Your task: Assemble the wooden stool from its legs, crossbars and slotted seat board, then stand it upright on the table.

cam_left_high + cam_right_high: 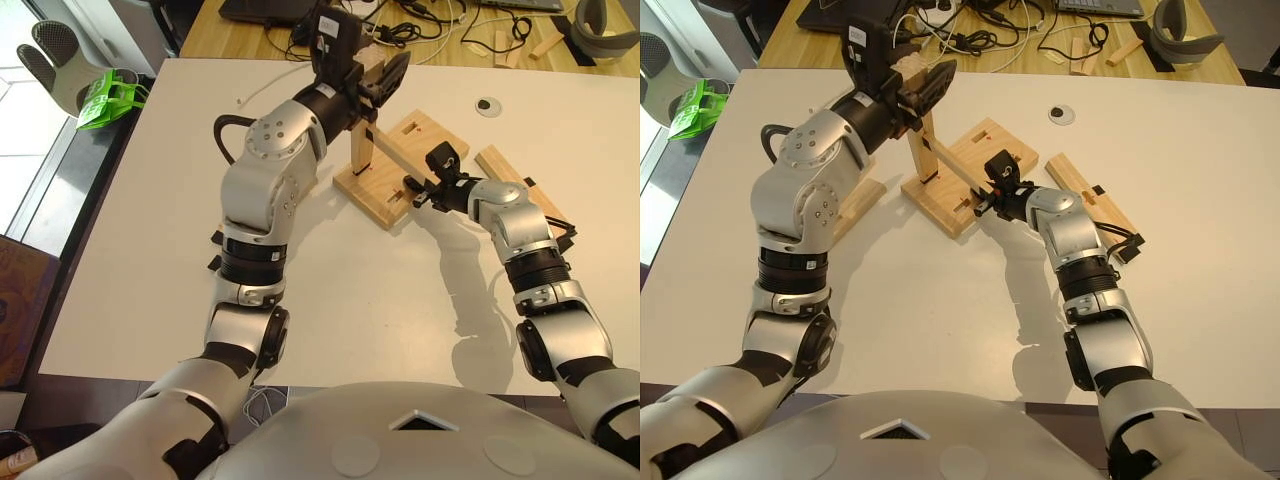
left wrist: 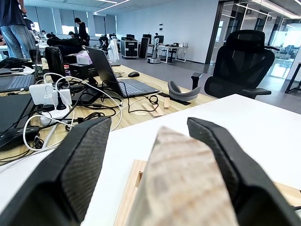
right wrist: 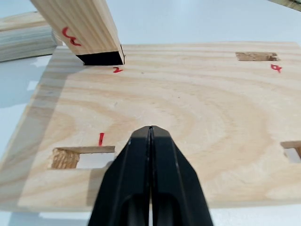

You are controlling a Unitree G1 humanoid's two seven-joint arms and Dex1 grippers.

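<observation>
table (image 1: pixel 350 300) near side: open | seat board (image 3: pixel 188 117): upright leg (image 1: pixel 362 152) blocks left corner

**Bare pine, black jaws, white counter**

From my station the seat board (image 3: pixel 197 122) reads as raw pale wood, matt, with clear grain. Its slot edges look rough and splintery. The leg (image 3: pixel 80 23) is the same unvarnished timber, smooth on its faces. The right gripper (image 3: pixel 150 132) has jaws of smooth black plastic with a slight sheen. The left gripper (image 1: pixel 385 75) has jaws with a finely textured, matt black facing. I see the counter (image 1: pixel 150 250) as smooth, matt white.
</observation>
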